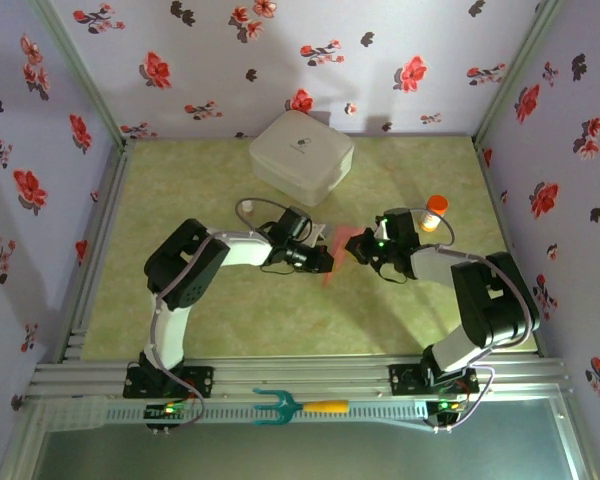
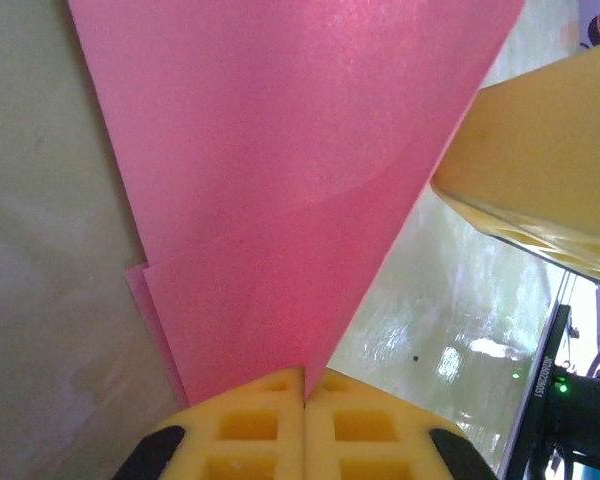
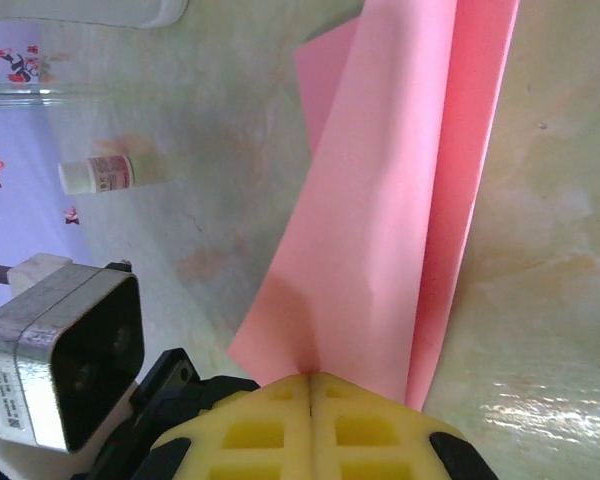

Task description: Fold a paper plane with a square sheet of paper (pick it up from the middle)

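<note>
From the top: two arms meeting over the middle of the green table (image 1: 230, 320). Between them, the sheet of paper (image 1: 342, 243), pink, folded, lifted up off the table. On its left side, the left gripper (image 1: 323, 262). On its right side, the right gripper (image 1: 366, 250). Both touching the paper. Too small here to tell how the jaws stand. Behind them, a white box (image 1: 300, 150) near the back wall. Just beside the right arm, a bottle with an orange cap (image 1: 435, 212). Near the left arm, a small white bottle (image 1: 246, 208). Down at the front rail, a blue-green fork with a yellow handle (image 1: 295, 405).

From the left wrist: the left gripper (image 2: 305, 390) with its yellow jaws pressed tight together, pinching a corner of the sheet of paper (image 2: 300, 190). Two pink layers, one over the other. At the right edge of the paper, a yellow finger of the right gripper (image 2: 540, 170). Below, the shiny table (image 2: 40, 260).

From the right wrist: the right gripper (image 3: 310, 390), jaws shut tight too, nipping the bottom edge of the sheet of paper (image 3: 400, 200). Long folds running up and away. On the table (image 3: 550, 250) at the left, the small white bottle (image 3: 100, 175) standing upright. At the top edge, a bit of the white box (image 3: 90, 10).
</note>
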Controlling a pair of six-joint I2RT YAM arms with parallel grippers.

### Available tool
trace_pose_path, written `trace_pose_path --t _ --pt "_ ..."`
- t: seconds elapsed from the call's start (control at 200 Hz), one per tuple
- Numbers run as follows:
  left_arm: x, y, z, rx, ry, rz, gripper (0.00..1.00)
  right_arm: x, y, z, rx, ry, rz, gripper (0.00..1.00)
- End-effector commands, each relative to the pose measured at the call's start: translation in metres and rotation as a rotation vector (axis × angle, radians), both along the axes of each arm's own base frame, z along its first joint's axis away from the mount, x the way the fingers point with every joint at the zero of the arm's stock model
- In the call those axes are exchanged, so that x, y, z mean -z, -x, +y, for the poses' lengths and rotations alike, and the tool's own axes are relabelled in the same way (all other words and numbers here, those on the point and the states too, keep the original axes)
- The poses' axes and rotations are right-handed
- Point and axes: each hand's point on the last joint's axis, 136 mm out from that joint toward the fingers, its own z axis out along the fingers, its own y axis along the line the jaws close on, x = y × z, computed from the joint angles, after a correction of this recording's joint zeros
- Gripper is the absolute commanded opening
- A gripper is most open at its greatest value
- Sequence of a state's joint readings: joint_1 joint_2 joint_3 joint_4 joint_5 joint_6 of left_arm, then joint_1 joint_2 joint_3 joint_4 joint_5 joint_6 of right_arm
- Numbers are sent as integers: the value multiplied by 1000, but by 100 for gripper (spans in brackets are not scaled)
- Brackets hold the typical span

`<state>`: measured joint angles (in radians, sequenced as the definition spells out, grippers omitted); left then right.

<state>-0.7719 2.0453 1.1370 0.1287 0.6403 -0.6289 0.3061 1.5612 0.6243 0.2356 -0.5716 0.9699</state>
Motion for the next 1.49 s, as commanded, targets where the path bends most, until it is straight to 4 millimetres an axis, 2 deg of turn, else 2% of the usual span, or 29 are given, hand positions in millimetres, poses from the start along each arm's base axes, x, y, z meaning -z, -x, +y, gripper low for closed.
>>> trace_pose_path --t 0.0,0.38,1.145,1.49 --pt "6 0 -1 -5 32 45 0 -1 -6 7 -27 -17 -28 5" --pt "15 -2 0 -44 42 102 0 1 -13 7 -27 -11 -37 5" --pt "9 -8 2 -111 140 184 0 9 -30 10 -54 -7 -71 6" --pt "18 -9 2 -124 115 221 0 15 -33 12 -66 -18 -62 6"
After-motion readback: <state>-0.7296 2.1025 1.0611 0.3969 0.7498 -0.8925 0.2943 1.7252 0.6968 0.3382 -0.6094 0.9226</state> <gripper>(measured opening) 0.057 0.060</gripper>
